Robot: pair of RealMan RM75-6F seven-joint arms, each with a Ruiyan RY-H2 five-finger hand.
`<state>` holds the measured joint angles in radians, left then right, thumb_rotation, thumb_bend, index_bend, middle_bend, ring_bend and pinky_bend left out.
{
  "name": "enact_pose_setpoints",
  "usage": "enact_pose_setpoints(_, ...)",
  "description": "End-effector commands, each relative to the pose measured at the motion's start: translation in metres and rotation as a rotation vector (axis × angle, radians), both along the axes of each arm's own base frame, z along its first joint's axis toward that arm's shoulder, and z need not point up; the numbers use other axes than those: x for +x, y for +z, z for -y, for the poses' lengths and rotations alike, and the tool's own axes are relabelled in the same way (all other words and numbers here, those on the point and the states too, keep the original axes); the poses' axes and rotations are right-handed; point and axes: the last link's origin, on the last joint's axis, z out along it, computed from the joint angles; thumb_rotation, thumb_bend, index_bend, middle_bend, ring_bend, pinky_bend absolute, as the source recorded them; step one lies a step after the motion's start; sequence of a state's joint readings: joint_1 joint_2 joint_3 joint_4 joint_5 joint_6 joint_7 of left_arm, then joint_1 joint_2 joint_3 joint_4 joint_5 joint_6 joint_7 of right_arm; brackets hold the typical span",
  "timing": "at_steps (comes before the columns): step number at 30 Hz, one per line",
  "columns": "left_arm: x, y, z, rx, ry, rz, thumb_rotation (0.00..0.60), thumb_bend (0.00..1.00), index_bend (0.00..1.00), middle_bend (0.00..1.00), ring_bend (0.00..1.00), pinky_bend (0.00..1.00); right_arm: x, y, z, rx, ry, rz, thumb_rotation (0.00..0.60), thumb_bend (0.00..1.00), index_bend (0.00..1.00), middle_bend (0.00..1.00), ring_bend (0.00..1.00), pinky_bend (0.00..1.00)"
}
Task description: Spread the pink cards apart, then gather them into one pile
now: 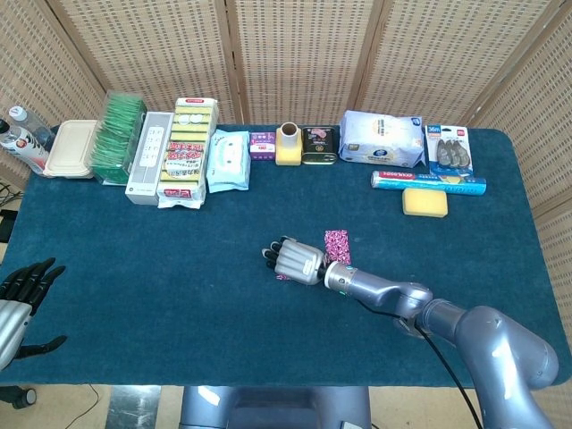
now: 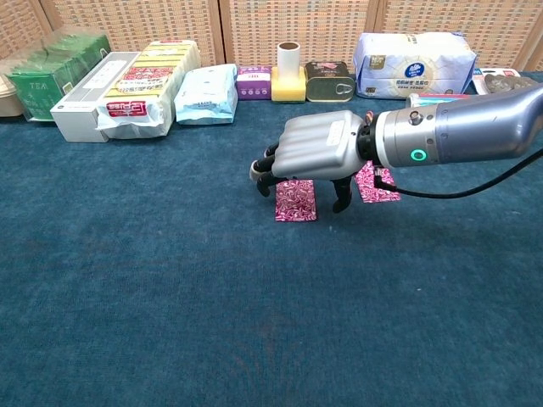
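Hovering palm-down over the near pink card [image 2: 295, 204], the right hand [image 2: 307, 157] is seen with its fingers curled downward and slightly apart; nothing is held in it. Whether any fingertip actually touches the card cannot be told from either view. This card lies on the blue desk [image 2: 170, 297] directly beneath the hand, toward its fingertip side, with its long axis running away from the robot. The second pink card [image 2: 374, 184] lies just beside the first, on the wrist side of the hand, tilted a little and partly hidden behind the wrist in the chest view; in the head view it shows clear of the hand [image 1: 336, 242]. The two cards are apart with a strip of desk between them, so the spreading is judged done and the gathering is judged to be the step in hand.

The coming move turns on one relation: the near card must be drawn toward the robot's right, across that gap, until it lies on its partner. The right hand is plainly the nearer one. The left hand [image 1: 20, 299] is held well apart at the desk's near left edge, fingers spread, holding nothing.
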<state>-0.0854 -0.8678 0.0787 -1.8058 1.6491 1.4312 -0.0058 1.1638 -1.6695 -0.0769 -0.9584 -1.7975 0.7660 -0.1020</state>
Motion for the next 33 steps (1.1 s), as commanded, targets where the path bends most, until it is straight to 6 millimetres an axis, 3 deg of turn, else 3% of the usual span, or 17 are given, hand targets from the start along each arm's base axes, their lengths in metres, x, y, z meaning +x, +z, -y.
enact_pose_setpoints(1,-0.0001,0.0004,0.0003,0.001,0.000,0.001,0.600,0.08,0.00,0.00,0.00,0.06,0.0000,-0.0017,0.0020,-0.004,-0.004,-0.011,0.600,0.07,0.22,0.14,0.23,0.40)
enact_pose_setpoints(11,-0.0010,-0.0003,-0.0007,0.002,0.005,-0.004,0.600,0.08,0.00,0.00,0.00,0.06,-0.0066,0.0035,0.0072,-0.014,-0.025,-0.021,0.600,0.07,0.22,0.14,0.23,0.40)
enact_pose_setpoints(33,-0.0007,-0.0006,-0.0009,0.001,0.006,-0.005,0.600,0.08,0.00,0.00,0.00,0.06,-0.0006,-0.0047,0.0065,-0.016,-0.032,-0.024,0.600,0.06,0.21,0.13,0.23,0.40)
